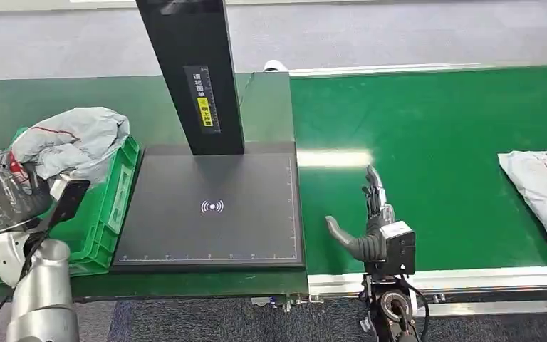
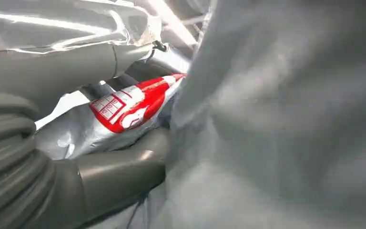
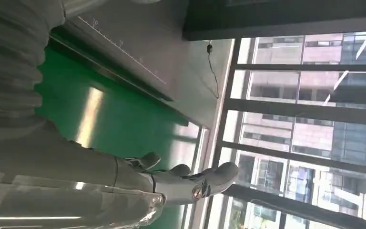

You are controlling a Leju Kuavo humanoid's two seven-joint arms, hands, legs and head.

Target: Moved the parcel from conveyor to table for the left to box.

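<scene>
From the head view you see the left hand (image 1: 3,192) at the left of the frame gripping a crumpled grey parcel (image 1: 71,139) over the green box (image 1: 114,199). The right hand (image 1: 370,224) hovers over the conveyor (image 1: 434,142), fingers spread wide, empty. A second parcel (image 1: 545,189) lies at the right edge.

Your left wrist view shows the parcel's red label (image 2: 133,102) pressed between grey fingers (image 2: 119,174).

Your right wrist view shows straight fingers (image 3: 190,183) and windows (image 3: 310,119).

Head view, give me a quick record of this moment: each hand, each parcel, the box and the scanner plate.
left hand: grips a grey parcel over the green box
right hand: open above the conveyor, holding nothing
second parcel: lying on the conveyor, at the right edge
scanner plate: bare, between box and conveyor
</scene>
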